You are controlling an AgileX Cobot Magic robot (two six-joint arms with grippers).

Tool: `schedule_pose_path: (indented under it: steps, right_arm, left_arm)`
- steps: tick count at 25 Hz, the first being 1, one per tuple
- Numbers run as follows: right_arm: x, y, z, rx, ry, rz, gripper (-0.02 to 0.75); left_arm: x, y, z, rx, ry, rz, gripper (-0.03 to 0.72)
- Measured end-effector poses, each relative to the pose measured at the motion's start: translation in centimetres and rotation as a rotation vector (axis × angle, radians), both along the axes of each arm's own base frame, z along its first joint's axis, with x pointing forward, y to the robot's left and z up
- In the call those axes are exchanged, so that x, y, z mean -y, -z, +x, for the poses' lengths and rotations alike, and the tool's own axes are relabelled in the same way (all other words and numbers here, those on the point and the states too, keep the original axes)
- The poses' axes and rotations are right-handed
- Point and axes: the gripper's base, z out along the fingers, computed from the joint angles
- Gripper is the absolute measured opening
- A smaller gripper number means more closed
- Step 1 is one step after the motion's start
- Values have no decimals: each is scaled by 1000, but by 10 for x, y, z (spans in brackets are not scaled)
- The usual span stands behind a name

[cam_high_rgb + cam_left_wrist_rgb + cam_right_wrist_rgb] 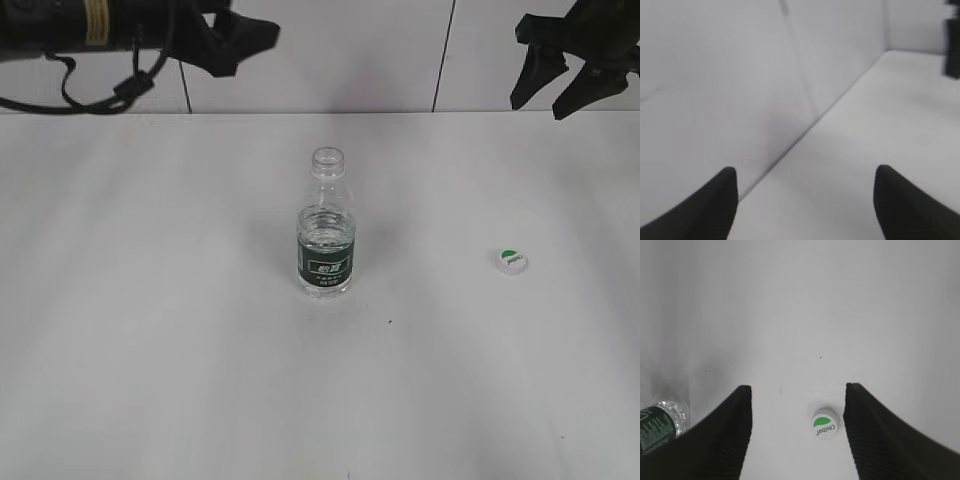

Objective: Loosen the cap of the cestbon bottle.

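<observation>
The cestbon bottle stands upright in the middle of the white table, its neck open with no cap on it. Its green label also shows at the lower left of the right wrist view. The white cap with a green mark lies on the table to the bottle's right; in the right wrist view it lies far below, between my open fingers. My right gripper is open and empty, high at the back right. My left gripper is open and empty, high at the back left.
The white table meets a white panelled wall at the back. In the left wrist view the wall and the table's far edge show, with part of the other arm at the right.
</observation>
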Motion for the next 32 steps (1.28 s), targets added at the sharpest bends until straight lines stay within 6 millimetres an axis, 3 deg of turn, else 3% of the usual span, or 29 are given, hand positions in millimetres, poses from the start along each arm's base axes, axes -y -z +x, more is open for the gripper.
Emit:
schedule_pose_path:
  steps: [5,9,11,13,21,26,32]
  right_arm:
    - [2,0,0,3,-7,-28,447]
    - [4,1,0,4,-9,-49,447]
    - [4,1,0,4,-9,-53,447]
    - [5,1,0,4,-11,-64,447]
    - [9,2,0,5,-16,-108,447]
    - [11,-10,-6,29,-17,-137,447]
    - [12,-48,-42,72,-13,-136,447]
  left_arm:
    - [-47,-20,7,-4,-511,208,508]
    - [-83,-10,3,-164,-902,277,507]
    - [-91,-4,-3,-265,-1007,285,498]
    - [-92,4,-10,-404,-1051,267,487]
    - [-71,25,-37,-876,-941,207,475]
    - [-74,13,-51,-1071,-978,326,469]
    - [-75,-11,-50,-1070,-967,384,461]
